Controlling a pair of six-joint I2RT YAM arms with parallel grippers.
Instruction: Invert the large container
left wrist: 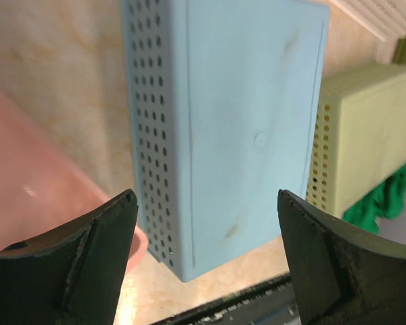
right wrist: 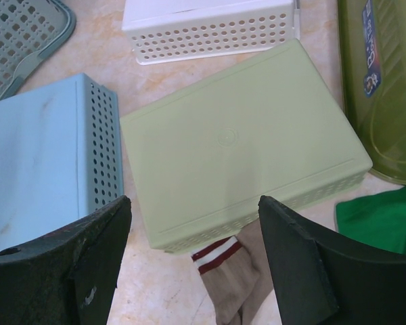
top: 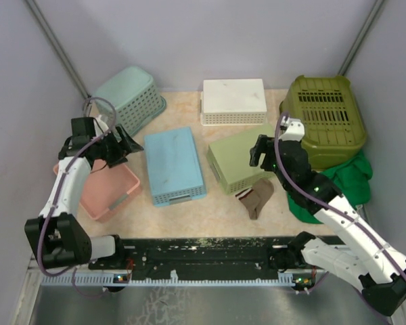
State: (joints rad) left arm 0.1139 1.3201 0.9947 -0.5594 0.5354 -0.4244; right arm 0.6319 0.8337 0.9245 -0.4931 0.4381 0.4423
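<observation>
The large olive-green container (top: 325,120) stands at the back right with its slotted base facing up, partly on a green cloth (top: 342,177). Its smooth side with a sticker shows in the right wrist view (right wrist: 382,88). My right gripper (top: 260,153) is open and empty above the light green basket (top: 238,157), left of the olive container; in the right wrist view (right wrist: 195,200) its jaws stand wide apart. My left gripper (top: 122,146) is open and empty between the pink bin (top: 105,191) and the blue basket (top: 174,164), with wide jaws in the left wrist view (left wrist: 206,196).
A teal basket (top: 128,98) lies tilted at the back left. A white basket (top: 233,101) sits base up at the back centre. A brown sock with red and white stripes (top: 257,196) lies in front of the light green basket (right wrist: 237,169). Walls close in on three sides.
</observation>
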